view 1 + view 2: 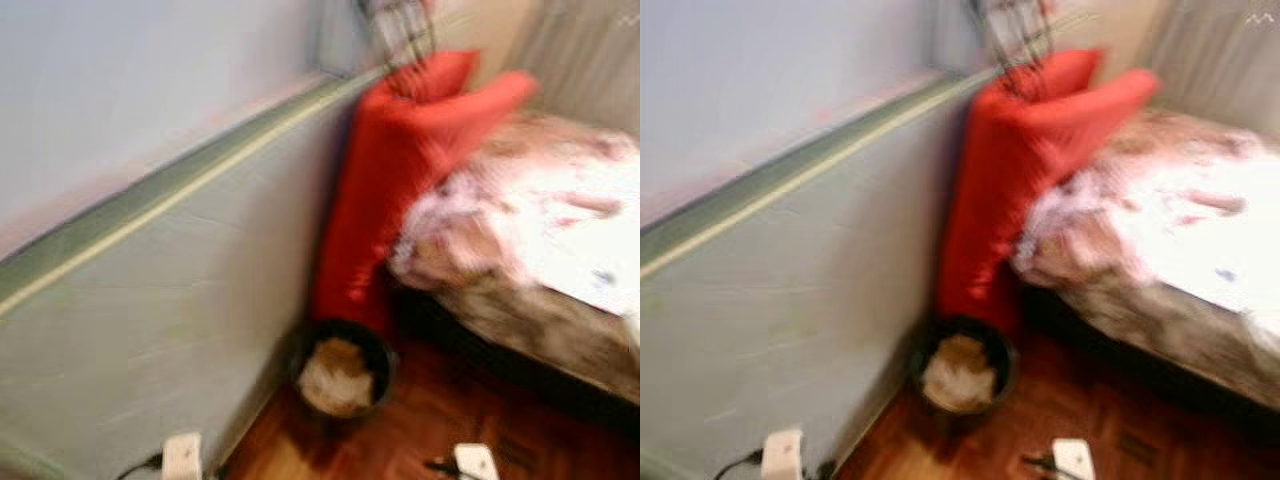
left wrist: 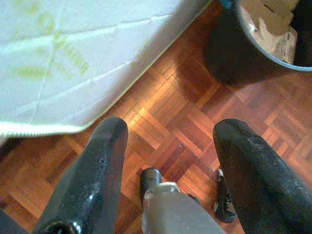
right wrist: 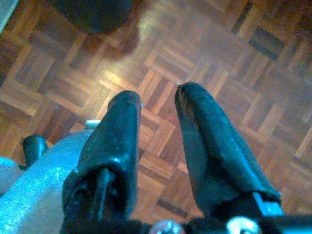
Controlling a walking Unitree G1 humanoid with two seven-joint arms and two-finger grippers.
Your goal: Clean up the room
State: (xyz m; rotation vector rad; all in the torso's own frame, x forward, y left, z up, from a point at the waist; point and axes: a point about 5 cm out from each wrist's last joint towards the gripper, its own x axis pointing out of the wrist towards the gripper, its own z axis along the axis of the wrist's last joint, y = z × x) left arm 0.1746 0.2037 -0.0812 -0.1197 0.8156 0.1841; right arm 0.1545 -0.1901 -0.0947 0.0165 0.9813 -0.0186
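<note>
Nearest the camera, at the lower edge of the head views, two pale arm ends hang low over the parquet floor (image 1: 470, 400), one on each side of the bin. The left gripper (image 2: 170, 131) points down at the wood, its fingers (image 2: 105, 161) spread wide with bare floor between them; the bin's dark wall and blue rim sit just beyond its fingertips, and a white mattress stands upright on the floor to the other side. The right gripper (image 3: 158, 105) also hangs over the parquet, its fingers (image 3: 204, 141) slightly parted with a narrow gap of floor showing between the tips, holding nothing.

Just beyond the arms stands the round black bin (image 1: 342, 370), on the floor by the foot of the upright mattress, part full of crumpled pale brown and white paper (image 1: 335, 378). Directly behind the bin a tall red cushion (image 1: 385, 200) stands upright, leaning into the corner. Beside the bin, on the robot's right, is the bed (image 1: 540, 250), with a rumpled pink-and-white floral cover (image 1: 560, 210) reaching its edge and a dark frame beneath. The pale mattress (image 1: 150, 280) on the bin's other side carries a green and cream stripe. Head views are blurred.
</note>
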